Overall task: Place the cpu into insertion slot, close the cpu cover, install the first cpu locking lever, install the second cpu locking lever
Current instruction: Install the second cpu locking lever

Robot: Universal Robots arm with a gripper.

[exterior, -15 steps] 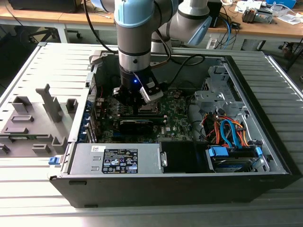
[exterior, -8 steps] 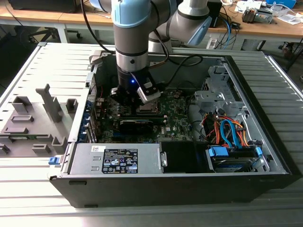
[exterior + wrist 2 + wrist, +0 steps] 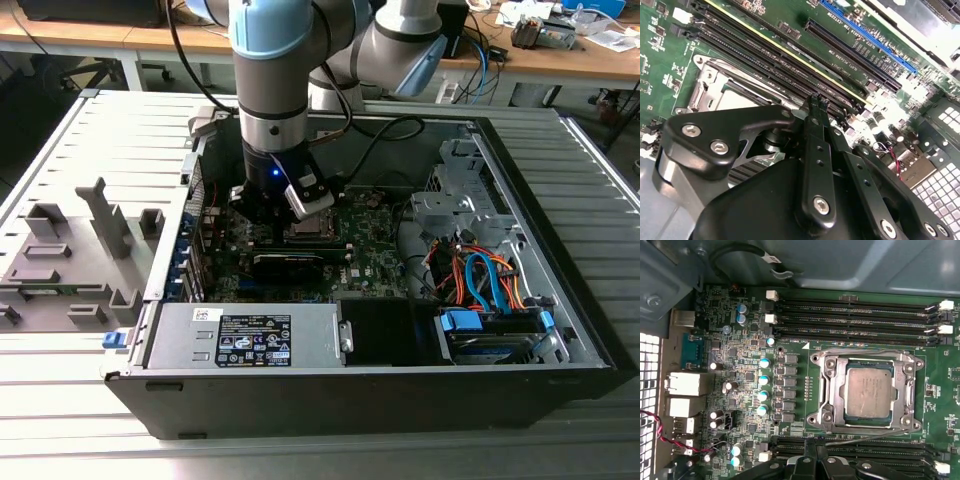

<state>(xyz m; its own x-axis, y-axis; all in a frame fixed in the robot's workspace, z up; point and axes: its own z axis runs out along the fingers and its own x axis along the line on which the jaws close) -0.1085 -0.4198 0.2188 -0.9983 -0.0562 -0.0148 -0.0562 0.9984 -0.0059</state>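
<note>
The cpu [image 3: 869, 392], a dull silver square, lies flat in its socket on the green motherboard. The cpu cover [image 3: 831, 385], a silvery frame, is down around it. A thin wire locking lever [image 3: 865, 437] runs along the socket side nearest my gripper, slightly raised at one end. My gripper [image 3: 817, 464] is shut, with its black fingertips just beside that lever's end, over the memory slots; I cannot tell whether they touch it. In the second wrist view the fingertips [image 3: 818, 102] meet above the slots beside the cover [image 3: 707, 82]. In the exterior view the gripper [image 3: 268, 215] hangs low inside the case, left of the socket [image 3: 305, 232].
Black memory slots [image 3: 855, 307] flank the socket on two sides. A row of capacitors [image 3: 763, 385] and rear ports [image 3: 685, 382] stand nearby. The case holds a power supply [image 3: 245, 335], a drive bay with orange and blue cables [image 3: 485, 280]. Grey fixtures [image 3: 70, 260] sit outside on the exterior view's left.
</note>
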